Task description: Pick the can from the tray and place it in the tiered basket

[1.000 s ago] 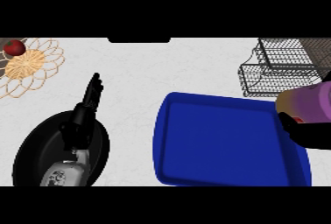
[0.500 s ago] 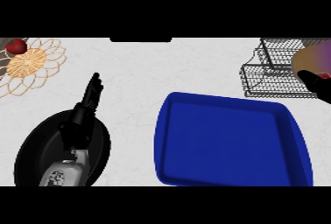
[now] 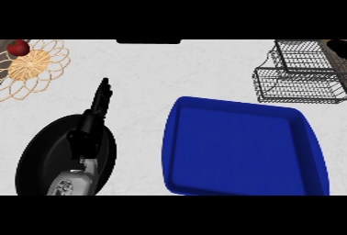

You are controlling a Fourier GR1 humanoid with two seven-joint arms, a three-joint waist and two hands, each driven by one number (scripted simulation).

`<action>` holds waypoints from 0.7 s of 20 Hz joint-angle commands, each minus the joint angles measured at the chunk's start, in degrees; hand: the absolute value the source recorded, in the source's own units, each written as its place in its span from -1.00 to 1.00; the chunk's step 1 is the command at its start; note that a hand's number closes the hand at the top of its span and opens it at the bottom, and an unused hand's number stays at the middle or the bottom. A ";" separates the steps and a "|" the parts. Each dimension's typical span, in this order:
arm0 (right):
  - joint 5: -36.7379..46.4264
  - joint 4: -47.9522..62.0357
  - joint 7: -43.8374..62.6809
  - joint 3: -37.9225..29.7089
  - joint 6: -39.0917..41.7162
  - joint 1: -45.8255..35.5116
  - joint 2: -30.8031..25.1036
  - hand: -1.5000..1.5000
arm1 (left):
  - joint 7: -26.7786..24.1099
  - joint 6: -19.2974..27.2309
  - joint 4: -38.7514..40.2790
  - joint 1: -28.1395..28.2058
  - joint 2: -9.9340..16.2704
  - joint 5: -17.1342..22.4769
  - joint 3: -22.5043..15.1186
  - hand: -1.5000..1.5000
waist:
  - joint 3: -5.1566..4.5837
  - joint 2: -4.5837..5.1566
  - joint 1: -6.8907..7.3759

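Left hand [image 3: 100, 103] shows at the lower left of the head view, its fingers straight and close together, pointing up the white counter [image 3: 169, 73]; it holds nothing. Its forearm lies over a black round pan [image 3: 41, 156]; whether they touch, I cannot tell. Right hand does not show clearly; only a dark bit sits at the top right edge, too small to tell what it is. Blue tray [image 3: 203, 119] lies at the centre right with nothing in it; the can is not visible in this view. Black tiered basket [image 3: 298, 82] stands just beyond the tray's far right corner. At the top left sits a woven wire bowl [image 3: 51, 64] with a red fruit [image 3: 18, 47] and an orange round thing [image 3: 30, 69].
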 commanded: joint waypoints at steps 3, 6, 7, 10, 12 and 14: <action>2.93 12.94 -7.19 2.14 -8.04 -2.25 -5.92 1.00 | 0.97 0.11 -3.01 1.99 -0.28 -0.54 -0.93 0.00 | 0.01 -0.01 0.17; 4.73 15.36 -11.06 2.86 -13.79 1.56 -6.69 1.00 | -5.43 -0.73 2.70 2.29 0.13 0.82 0.93 0.00 | 0.00 0.07 -0.05; 5.13 20.98 -11.86 3.03 -14.30 -1.71 -7.73 1.00 | -5.17 -0.97 3.82 0.54 0.09 1.42 1.64 0.00 | -0.01 0.14 0.15; 6.29 28.29 -15.02 2.73 -18.93 -3.10 -9.10 1.00 | -0.63 -1.97 -1.53 2.40 1.33 0.82 0.64 0.00 | 0.02 0.08 0.53; 2.53 29.37 -9.77 -3.74 -18.89 -3.14 -5.99 1.00 | 0.88 -2.50 -0.14 -1.82 1.71 2.34 2.46 0.00 | 0.05 0.17 0.61; 0.93 30.53 -7.85 -5.54 -21.89 -3.34 -2.67 -1.00 | -0.12 0.43 1.53 -2.20 -0.75 -0.80 -0.22 0.00 | 0.05 0.16 0.32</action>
